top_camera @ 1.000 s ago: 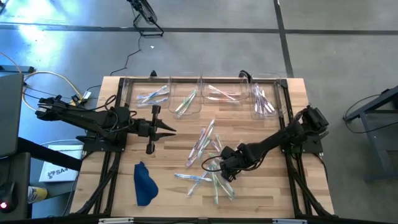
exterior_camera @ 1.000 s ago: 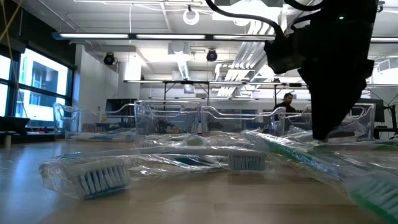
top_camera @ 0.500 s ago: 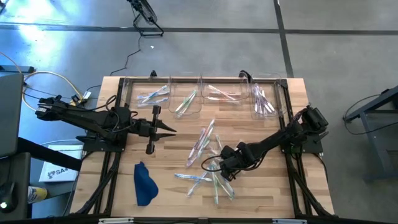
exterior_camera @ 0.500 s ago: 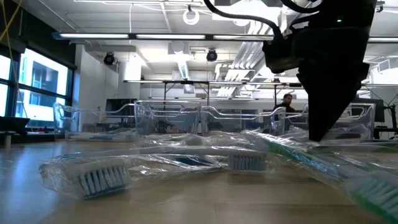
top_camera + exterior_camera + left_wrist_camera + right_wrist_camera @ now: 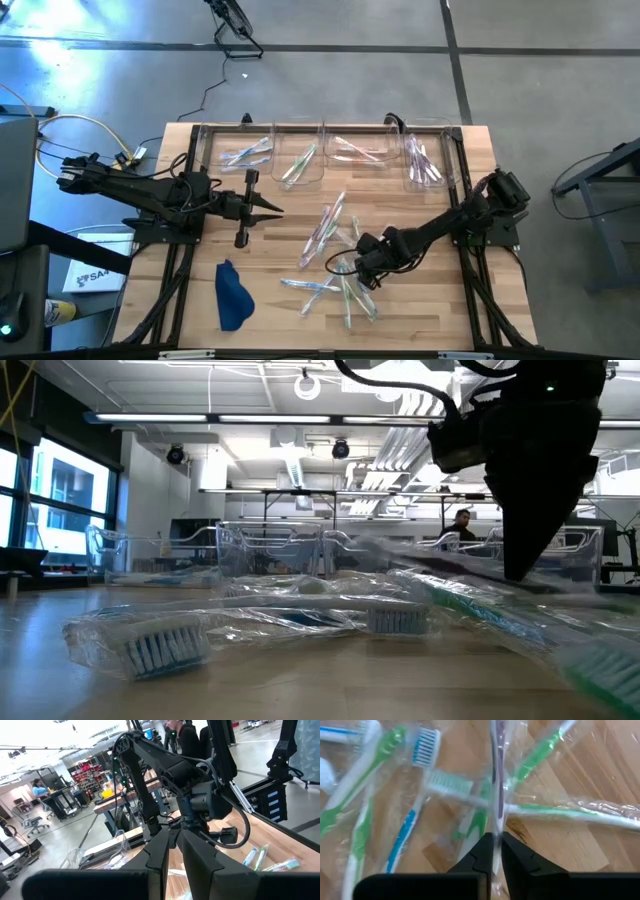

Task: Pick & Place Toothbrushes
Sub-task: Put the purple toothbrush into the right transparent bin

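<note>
Showing what the high view hides, right pincer (image 5: 493, 851) clamps a toothbrush (image 5: 496, 780).

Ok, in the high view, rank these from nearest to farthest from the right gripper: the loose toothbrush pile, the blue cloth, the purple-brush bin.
From the right gripper:
1. Loose toothbrush pile, directly under and around it, mid-table.
2. Purple-brush bin, at the table's far right corner.
3. Blue cloth, near edge on the left arm's side.

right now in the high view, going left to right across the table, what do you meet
left gripper → blue cloth → loose toothbrushes → right gripper, shut on a wrapped toothbrush
</note>
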`<state>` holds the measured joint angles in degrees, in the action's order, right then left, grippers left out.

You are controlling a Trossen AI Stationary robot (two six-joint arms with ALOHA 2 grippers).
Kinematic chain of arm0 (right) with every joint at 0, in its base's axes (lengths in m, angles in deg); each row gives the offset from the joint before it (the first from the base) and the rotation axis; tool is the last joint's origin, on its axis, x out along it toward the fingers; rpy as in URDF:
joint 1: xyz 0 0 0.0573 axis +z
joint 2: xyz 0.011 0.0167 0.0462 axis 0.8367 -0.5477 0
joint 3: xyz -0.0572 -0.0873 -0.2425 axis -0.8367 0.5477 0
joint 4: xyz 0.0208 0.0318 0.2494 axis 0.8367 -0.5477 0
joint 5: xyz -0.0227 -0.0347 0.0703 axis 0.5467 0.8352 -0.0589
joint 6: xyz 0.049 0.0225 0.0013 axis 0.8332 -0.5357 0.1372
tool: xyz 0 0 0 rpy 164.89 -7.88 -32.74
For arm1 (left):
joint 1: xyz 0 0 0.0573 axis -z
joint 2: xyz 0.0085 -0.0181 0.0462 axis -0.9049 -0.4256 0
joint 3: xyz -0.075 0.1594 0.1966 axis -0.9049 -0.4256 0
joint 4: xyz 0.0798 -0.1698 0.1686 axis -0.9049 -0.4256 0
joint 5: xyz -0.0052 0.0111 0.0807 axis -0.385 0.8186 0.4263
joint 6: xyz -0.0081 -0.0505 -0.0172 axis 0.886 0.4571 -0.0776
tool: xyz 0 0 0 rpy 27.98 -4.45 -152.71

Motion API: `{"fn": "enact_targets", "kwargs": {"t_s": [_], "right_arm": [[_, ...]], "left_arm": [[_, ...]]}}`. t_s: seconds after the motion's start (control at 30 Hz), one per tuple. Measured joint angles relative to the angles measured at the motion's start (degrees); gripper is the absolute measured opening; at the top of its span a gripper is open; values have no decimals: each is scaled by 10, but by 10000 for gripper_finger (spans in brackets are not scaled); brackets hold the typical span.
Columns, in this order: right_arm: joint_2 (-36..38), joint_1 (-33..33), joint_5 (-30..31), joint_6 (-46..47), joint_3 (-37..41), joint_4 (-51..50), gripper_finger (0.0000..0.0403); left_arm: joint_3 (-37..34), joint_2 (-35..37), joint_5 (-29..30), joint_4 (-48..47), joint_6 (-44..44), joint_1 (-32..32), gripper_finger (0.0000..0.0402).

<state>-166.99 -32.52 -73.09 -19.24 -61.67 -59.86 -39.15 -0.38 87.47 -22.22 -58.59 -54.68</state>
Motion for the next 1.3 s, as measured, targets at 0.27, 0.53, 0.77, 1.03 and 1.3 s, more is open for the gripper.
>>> {"fn": "enact_targets", "kwargs": {"t_s": [0.27, 0.53, 0.77, 1.03, 1.3], "right_arm": [[51, -9, 0, -32, 0, -10, 2], [114, -30, 27, -41, 0, -53, 2], [191, -73, 69, -54, 0, -109, 2], [289, -179, 112, -69, 0, -221, 3], [347, -340, 116, -114, 0, -298, 3]], "left_arm": [[0, 0, 0, 0, 0, 0, 49], [0, 0, 0, -1, -1, 0, 49], [0, 0, 0, -11, -1, 0, 49], [0, 0, 0, -12, -3, 0, 49], [0, 0, 0, -13, -3, 0, 49]]}}
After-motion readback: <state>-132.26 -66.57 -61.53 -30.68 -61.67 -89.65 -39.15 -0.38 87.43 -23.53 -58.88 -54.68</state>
